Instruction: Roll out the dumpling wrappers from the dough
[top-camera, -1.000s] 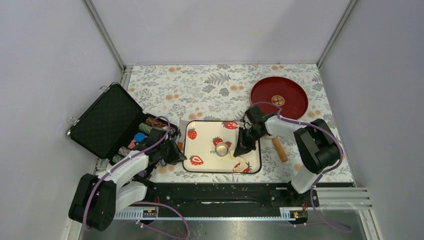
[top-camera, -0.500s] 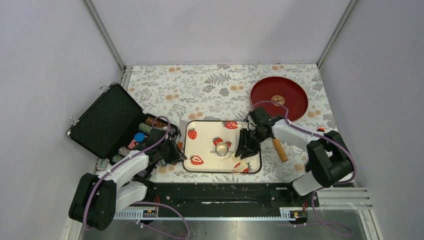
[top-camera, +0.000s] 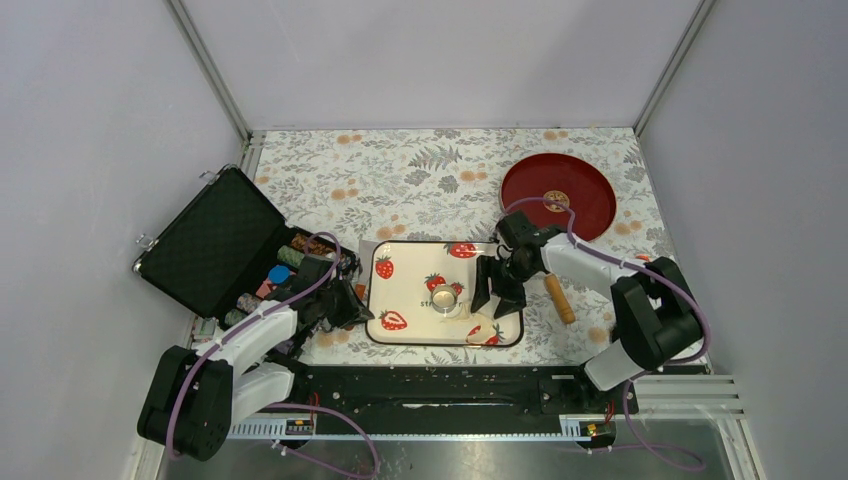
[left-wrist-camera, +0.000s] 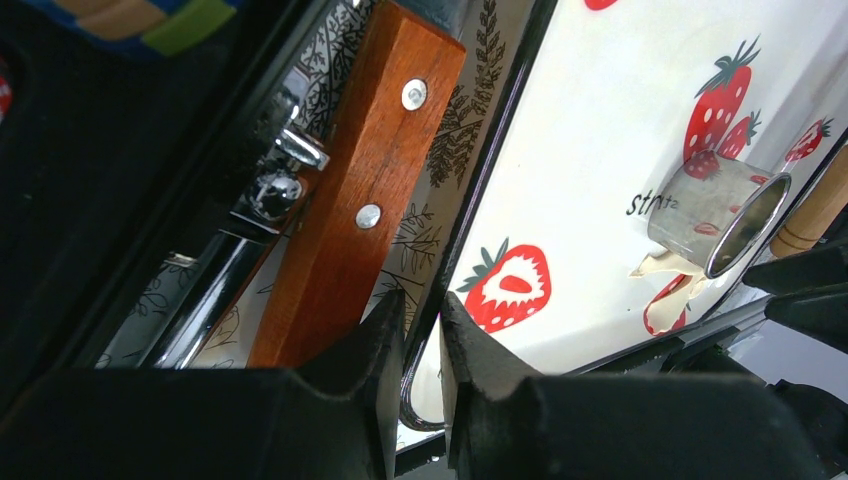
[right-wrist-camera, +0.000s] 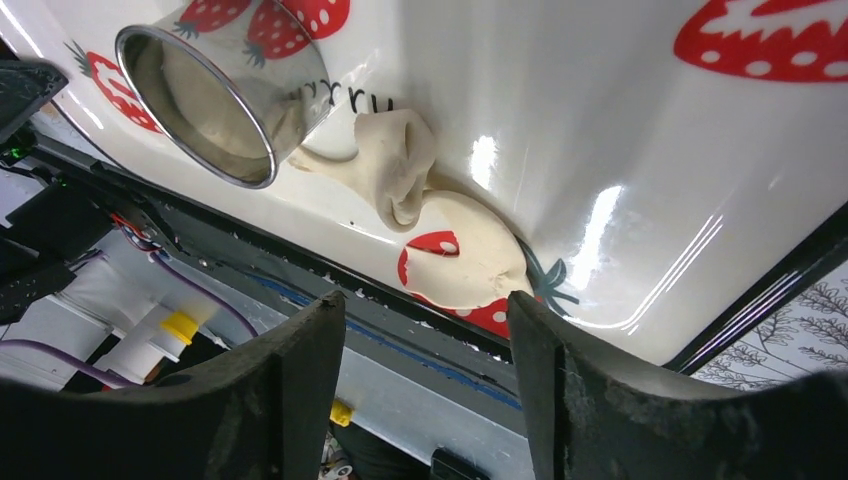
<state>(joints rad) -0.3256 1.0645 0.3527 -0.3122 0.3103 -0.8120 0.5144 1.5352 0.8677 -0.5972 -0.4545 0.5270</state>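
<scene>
From the top camera we are seeing the strawberry tray (top-camera: 408, 285) lying on the floral tablecloth (top-camera: 400, 170) between the 2 arms, with the metal ring cutter (top-camera: 446, 298) standing near its middle. The dough (top-camera: 480, 331) is lying as a pale ragged scrap toward the tray's near right corner, close to the cutter. The right gripper (top-camera: 496, 299) is hanging over the tray's right side, its jaws spread and nothing in them. The wooden roller (top-camera: 559, 298) is resting on the cloth just right of the tray, and the red plate (top-camera: 580, 200) is sitting close behind the tray's back right corner. The left gripper (top-camera: 352, 312) is sitting at the tray's left edge, beside the open black case (top-camera: 205, 245) of poker chips (top-camera: 280, 272). In the left wrist camera we are seeing its jaws narrowed to a slit and pinching the tray's black rim, while a wooden handle (left-wrist-camera: 370, 170) with 2 rivets is lying alongside, between case and tray. In the right wrist camera the fingers (right-wrist-camera: 300, 380) are standing wide apart and framing the dough: a folded lump joined to a thin torn sheet over a strawberry print, with a thin strip reaching the cutter's wall.
</scene>
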